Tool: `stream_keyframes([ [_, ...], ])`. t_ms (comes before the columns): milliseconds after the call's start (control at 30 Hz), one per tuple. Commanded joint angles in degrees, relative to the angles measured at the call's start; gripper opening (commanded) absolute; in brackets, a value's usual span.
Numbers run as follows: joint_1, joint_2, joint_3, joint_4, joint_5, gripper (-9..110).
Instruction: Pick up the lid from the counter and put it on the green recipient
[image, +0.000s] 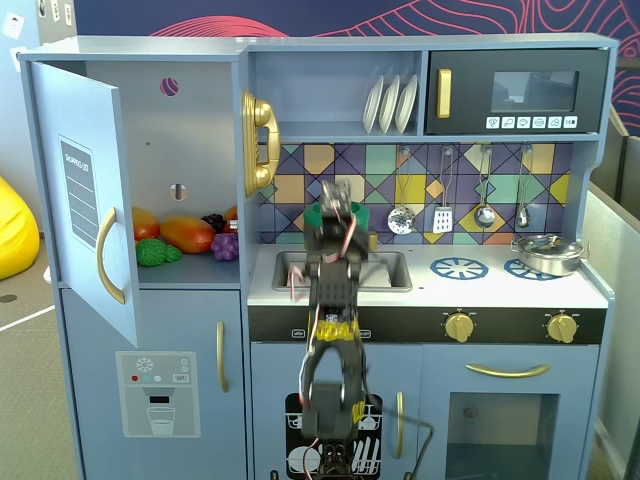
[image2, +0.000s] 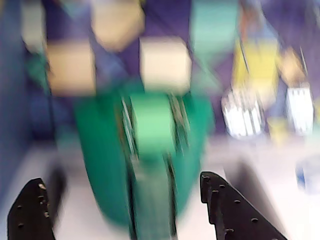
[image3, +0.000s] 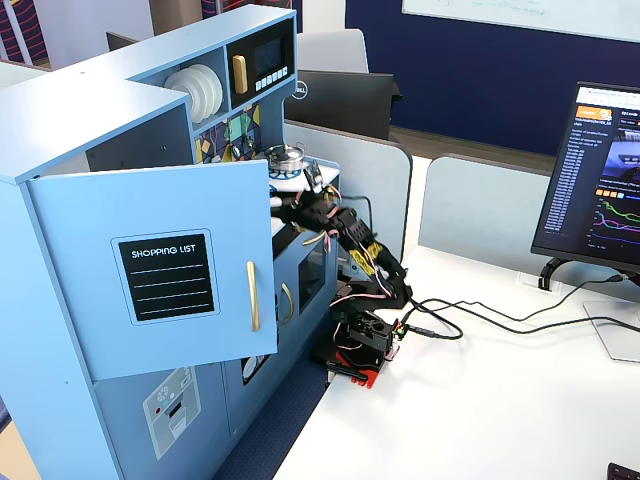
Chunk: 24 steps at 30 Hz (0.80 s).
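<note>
Fruit sits on the shelf behind the open door on the left of a fixed view. Next comes the sink in the toy kitchen's table. The arm reaches over it, and the end effector is open wide in the blurry wrist view, holding nothing. The green recipient stands right in front of it, between the two black fingers. I cannot make out the lid. A silver pot sits on the right.

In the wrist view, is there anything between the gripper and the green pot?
No. In the blurred wrist view, only bare pale counter lies between the open gripper and the green pot.
</note>
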Motion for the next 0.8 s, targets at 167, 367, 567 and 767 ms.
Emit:
stream_keyframes([
  [167,-0.1,20.3,31.1,13.4,3.7,11],
  [367,-2.0,21.5,44.9,18.5,0.5,0],
  [567,-3.6,21.6,52.9,26.6,5.3,0],
  [767,-7.6,20.6,53.0,39.4,13.5,4],
])
